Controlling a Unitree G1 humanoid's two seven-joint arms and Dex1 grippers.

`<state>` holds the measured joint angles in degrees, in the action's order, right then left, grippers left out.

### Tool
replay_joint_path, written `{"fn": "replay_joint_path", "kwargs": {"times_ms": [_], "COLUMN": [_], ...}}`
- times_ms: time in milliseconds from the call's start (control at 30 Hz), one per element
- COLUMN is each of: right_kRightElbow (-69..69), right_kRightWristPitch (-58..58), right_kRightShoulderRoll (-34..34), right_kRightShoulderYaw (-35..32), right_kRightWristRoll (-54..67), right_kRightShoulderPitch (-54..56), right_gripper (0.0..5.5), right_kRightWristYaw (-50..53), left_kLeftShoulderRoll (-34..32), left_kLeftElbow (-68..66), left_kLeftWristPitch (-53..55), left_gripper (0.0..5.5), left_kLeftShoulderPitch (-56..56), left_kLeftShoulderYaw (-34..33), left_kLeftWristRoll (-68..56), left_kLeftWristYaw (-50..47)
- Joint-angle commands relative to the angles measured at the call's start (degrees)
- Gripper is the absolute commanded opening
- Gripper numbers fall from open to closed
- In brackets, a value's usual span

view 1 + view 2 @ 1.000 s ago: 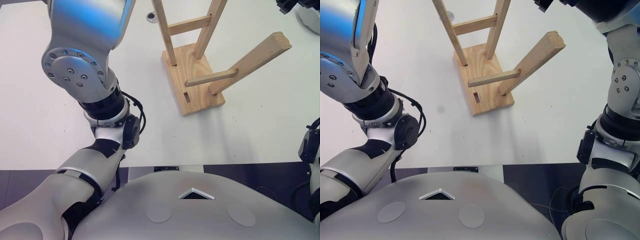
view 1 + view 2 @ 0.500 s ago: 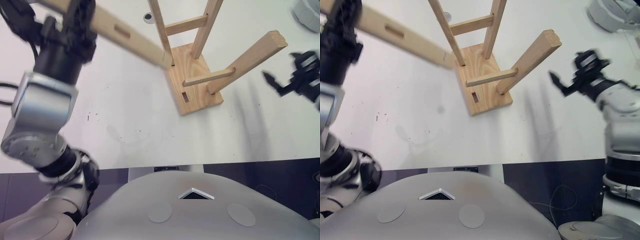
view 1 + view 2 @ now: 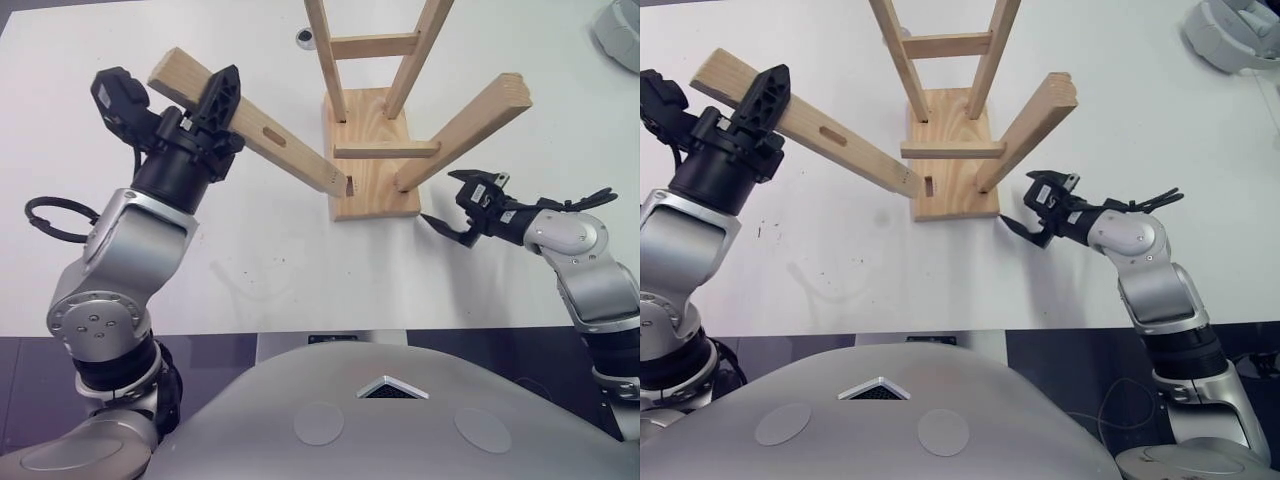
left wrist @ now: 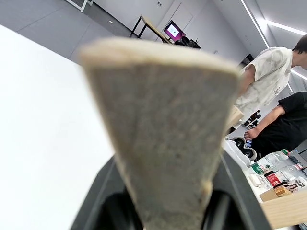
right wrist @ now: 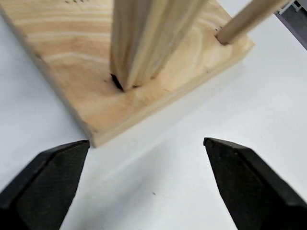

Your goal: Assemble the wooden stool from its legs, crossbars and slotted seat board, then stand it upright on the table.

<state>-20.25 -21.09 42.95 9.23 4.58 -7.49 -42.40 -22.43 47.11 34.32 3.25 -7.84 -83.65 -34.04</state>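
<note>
The slotted seat board [image 3: 378, 195] lies flat on the white table [image 3: 250, 260], just past the middle; two legs [image 3: 324, 50] stand in its 12 o'clock end, joined by a crossbar [image 3: 375, 45]; a third leg [image 3: 462, 130] is seated at the board's 4 o'clock corner and leans out toward 2 o'clock; a second crossbar [image 3: 385, 150] runs from it toward 9 o'clock, level above the board. From where I stand the left gripper [image 3: 215, 108] is at about 10 o'clock from the board, raised off the table and clamped round the fourth leg [image 3: 275, 150] near its upper end; that leg slopes down toward the board, and its lower tip sits just beside the empty slot [image 3: 928, 185] at the 8 o'clock corner; I can't tell whether it touches the wood there. The right gripper [image 3: 450, 203] hangs low over the table at 4 o'clock, close to the board's corner; its fingers [image 5: 48, 179] are spread wide with nothing between them.
</note>
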Motion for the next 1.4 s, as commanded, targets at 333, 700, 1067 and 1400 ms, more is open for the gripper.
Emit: {"fn": "replay_joint_path", "kwargs": {"times_ms": [333, 700, 1067, 1400], "right_kRightElbow": [2.3, 11.2, 7.5, 6.4], "right_kRightWristPitch": [1.1, 3.3, 1.4, 0.5], "right_kRightShoulderRoll": [1.3, -5.7, -6.2, -6.6], "right_kRightShoulderYaw": [-5.1, 4.1, 3.3, 3.5], "right_kRightWristRoll": [1.0, -10.3, -8.9, -8.8], "right_kRightShoulderPitch": [-0.3, 6.9, 5.1, 4.3], "right_gripper": [4.45, 4.45, 4.45, 4.45], "right_kRightWristYaw": [-1.3, 6.2, 5.2, 5.4], "left_kLeftShoulderRoll": [8.7, 13.7, 8.8, 12.6], "left_kLeftElbow": [-4.2, -6.2, -1.7, -2.4], "left_kLeftWristPitch": [-3.1, -1.3, 5.5, 6.8], "left_gripper": [1.03, 1.03, 1.03, 1.03], "left_kLeftShoulderPitch": [-1.4, -2.2, -3.6, -4.0], "left_kLeftShoulderYaw": [7.2, 9.4, 9.1, 11.4], "left_kLeftWristRoll": [18.0, 23.7, 29.3, 34.6], "left_kLeftWristYaw": [1.6, 3.4, 2.0, 3.9]}}
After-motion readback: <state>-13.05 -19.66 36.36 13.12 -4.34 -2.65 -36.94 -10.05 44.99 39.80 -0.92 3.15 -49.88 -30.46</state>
